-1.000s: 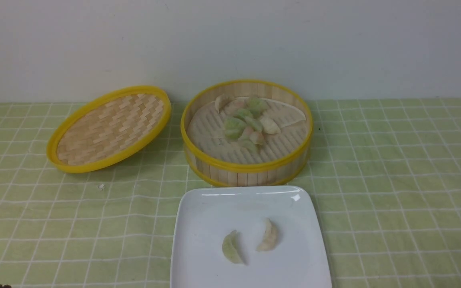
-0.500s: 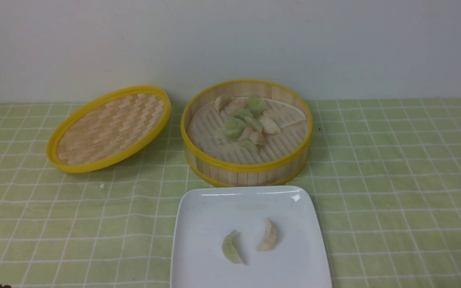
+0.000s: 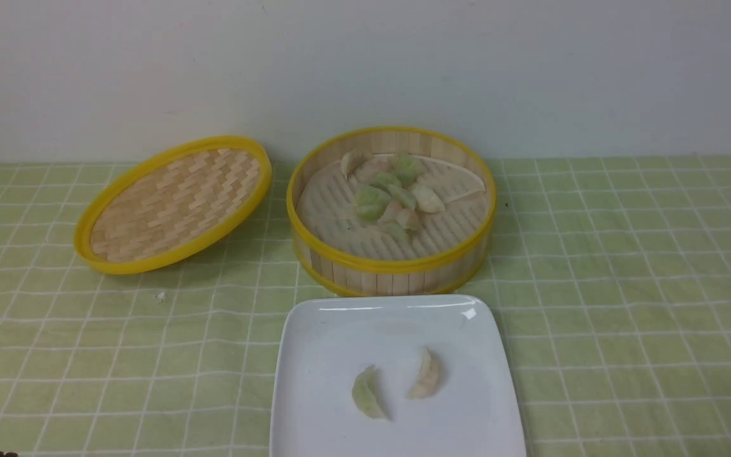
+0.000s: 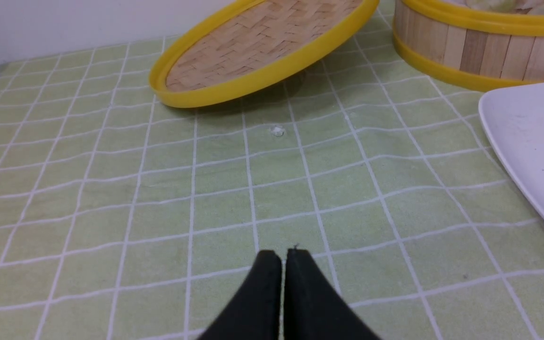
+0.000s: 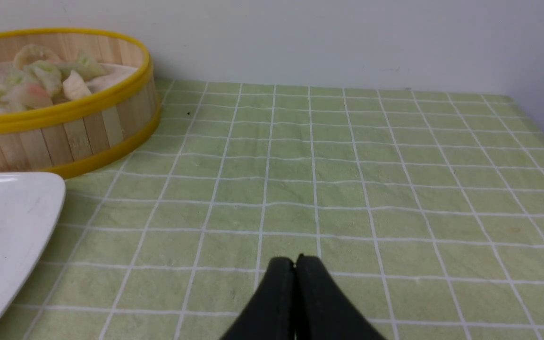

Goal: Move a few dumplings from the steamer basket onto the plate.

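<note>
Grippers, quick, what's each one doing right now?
Left gripper: closed, holding nothing.
Right gripper: closed, holding nothing.

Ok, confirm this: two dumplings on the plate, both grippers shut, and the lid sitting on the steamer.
Not the lid. The front view shows it off the steamer, propped on the cloth to its left. Two dumplings lie on the plate; left gripper and right gripper are shut.
</note>
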{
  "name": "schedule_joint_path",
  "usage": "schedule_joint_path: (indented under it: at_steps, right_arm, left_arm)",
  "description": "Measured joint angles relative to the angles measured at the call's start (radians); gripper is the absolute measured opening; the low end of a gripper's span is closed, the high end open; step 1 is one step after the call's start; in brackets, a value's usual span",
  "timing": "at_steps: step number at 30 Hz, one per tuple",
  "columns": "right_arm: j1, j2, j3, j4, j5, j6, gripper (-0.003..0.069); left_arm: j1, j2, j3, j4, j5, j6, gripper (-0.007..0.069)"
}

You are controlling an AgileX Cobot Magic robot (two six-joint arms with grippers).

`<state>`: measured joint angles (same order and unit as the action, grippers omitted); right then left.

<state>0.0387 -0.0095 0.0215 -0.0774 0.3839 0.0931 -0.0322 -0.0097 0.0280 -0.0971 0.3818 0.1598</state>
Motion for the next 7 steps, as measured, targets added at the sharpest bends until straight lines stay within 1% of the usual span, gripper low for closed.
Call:
schedule_joint_path:
  at_steps: [7]
  right_arm:
    - [0.000,0.000,0.000,0.000,0.000,0.014,-0.0015]
  left_arm:
    - [0.000,0.000,0.000,0.000,0.000,0.000,-0.0006]
